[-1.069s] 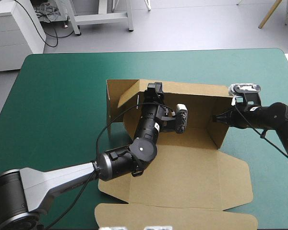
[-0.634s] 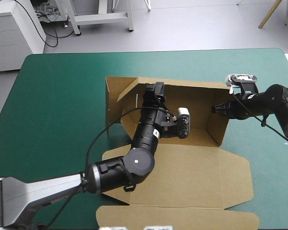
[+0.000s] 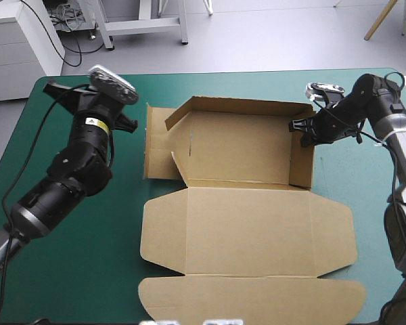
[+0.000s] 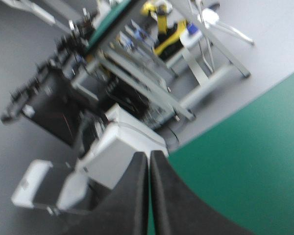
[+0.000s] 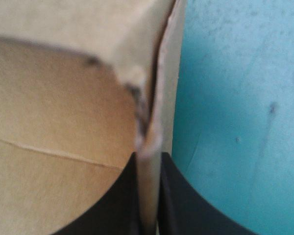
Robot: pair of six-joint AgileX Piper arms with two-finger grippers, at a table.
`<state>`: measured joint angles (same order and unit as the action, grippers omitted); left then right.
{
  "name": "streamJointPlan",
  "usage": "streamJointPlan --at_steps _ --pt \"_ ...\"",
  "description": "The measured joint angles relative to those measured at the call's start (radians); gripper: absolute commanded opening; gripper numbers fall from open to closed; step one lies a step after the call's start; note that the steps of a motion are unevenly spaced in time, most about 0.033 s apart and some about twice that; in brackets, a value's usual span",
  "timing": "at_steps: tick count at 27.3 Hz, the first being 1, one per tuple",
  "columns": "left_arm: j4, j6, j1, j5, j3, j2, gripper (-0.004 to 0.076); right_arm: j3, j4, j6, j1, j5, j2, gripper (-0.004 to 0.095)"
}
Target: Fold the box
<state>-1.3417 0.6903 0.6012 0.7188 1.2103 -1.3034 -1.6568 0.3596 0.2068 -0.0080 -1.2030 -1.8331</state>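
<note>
The brown box [image 3: 247, 223] lies in the middle of the teal-green table, its back wall and right wall [image 3: 303, 159] raised and its lid flat toward the front edge. Its left flap [image 3: 158, 142] leans outward, partly raised. My right gripper [image 3: 301, 127] is at the right wall's far top corner, shut on the box; in the right wrist view the board edge [image 5: 154, 117] runs between its fingertips [image 5: 148, 159]. My left gripper [image 3: 57, 88] is raised over the table's far left corner, away from the box, and points out into the room. Its fingers [image 4: 148, 155] are shut on nothing.
The left arm [image 3: 74, 169] slants over the table's left side. Teal-green cover [image 3: 81, 271] shows left of the box, and a narrower strip [image 3: 372, 223] lies between the box and the right edge. The lid's front flap [image 3: 250, 298] reaches close to the front edge.
The left arm has pulled out of the box, swung to the far left corner and shut its gripper. The right gripper has shifted slightly with the right wall.
</note>
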Motion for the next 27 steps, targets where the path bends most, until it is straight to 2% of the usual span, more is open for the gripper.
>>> streamJointPlan --at_steps 2,4,5,7,16,22,27 --pt "0.259 -0.031 -0.133 -0.007 0.0 0.0 -0.0003 -0.05 -0.019 0.0 0.034 0.041 -0.059 0.0175" --pt "0.47 -0.128 -0.246 -0.006 0.0 0.0 -0.0003 -0.077 -0.065 -0.017 0.082 0.091 -0.105 0.0356" --pt "0.582 -0.194 -0.299 -0.003 0.0 0.0 -0.0003 -0.081 -0.107 -0.049 0.101 0.106 -0.119 0.0416" --pt "0.716 -0.275 -0.36 -0.003 0.0 0.0 -0.0003 -0.084 -0.135 -0.07 0.118 0.112 -0.13 0.0496" --pt "1.243 -0.598 -0.632 0.013 0.0 -0.004 -0.0003 -0.242 -0.171 -0.082 0.129 -0.002 -0.117 0.0509" --pt "1.465 -0.734 -0.764 0.031 0.0 -0.004 -0.0003 -0.269 -0.179 -0.05 0.129 -0.02 -0.02 0.0508" --pt "1.608 -0.83 -0.796 0.073 0.0 -0.004 -0.0003 -0.266 -0.23 -0.055 0.129 -0.028 0.017 0.0509"
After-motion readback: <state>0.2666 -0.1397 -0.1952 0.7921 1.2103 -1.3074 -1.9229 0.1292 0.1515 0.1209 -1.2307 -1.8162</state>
